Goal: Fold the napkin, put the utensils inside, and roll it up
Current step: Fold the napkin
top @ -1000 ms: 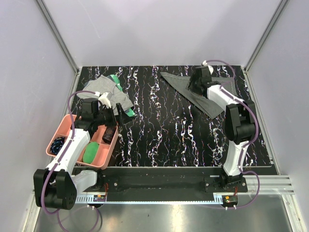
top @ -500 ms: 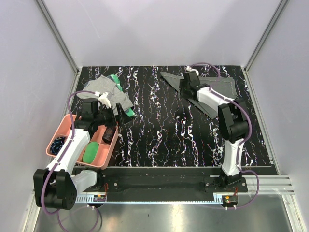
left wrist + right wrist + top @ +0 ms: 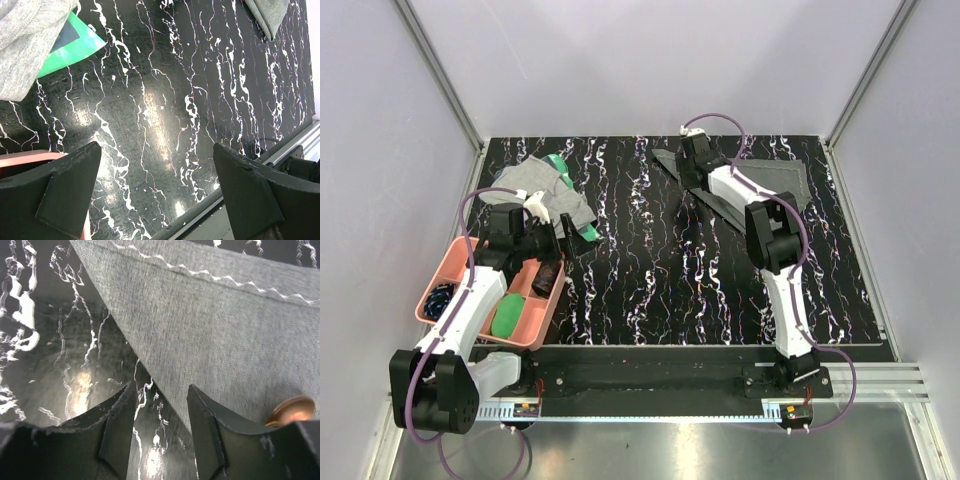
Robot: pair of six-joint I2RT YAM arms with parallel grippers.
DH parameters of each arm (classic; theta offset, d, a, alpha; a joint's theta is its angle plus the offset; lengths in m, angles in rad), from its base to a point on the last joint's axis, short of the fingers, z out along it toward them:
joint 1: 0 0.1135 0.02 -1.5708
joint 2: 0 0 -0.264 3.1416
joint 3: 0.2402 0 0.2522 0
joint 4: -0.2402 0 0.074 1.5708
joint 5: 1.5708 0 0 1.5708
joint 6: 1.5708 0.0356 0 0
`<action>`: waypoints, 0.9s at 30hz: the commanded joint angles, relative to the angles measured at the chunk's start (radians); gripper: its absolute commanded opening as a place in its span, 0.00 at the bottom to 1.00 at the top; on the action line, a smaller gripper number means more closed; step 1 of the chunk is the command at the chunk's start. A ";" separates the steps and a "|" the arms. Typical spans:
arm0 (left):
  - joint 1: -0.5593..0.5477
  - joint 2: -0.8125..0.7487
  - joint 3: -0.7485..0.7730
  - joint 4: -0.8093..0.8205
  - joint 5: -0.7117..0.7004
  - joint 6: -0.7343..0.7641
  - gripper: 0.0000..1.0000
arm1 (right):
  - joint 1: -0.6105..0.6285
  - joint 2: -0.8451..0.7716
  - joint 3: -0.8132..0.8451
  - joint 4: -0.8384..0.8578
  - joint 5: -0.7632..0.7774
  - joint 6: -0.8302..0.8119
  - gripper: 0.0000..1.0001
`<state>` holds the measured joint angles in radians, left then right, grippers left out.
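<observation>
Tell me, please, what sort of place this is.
Probably a robotics test cell: plain walls on metal posts enclose a marbled table, with left arm and right arm bolted at its near edge.

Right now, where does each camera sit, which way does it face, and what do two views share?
Top external: above and behind the arms, looking down at the table; left gripper, right gripper and whole arms show.
Left wrist: faces bare table, the green item under the light grey cloth; left gripper open.
Right wrist: low over the napkin edge, copper spoon bowl at right; right gripper open.
Shared: top and right wrist show the napkin.
</observation>
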<state>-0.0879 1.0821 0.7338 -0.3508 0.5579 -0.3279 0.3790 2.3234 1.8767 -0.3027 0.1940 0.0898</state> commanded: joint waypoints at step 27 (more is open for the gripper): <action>0.010 0.015 0.041 0.035 0.025 0.004 0.96 | 0.044 0.145 0.145 -0.131 0.064 -0.286 0.32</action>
<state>-0.0849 1.0874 0.7338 -0.3500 0.5640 -0.3290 0.3981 2.4516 2.0254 -0.4099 0.2356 -0.1524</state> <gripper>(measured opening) 0.961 0.352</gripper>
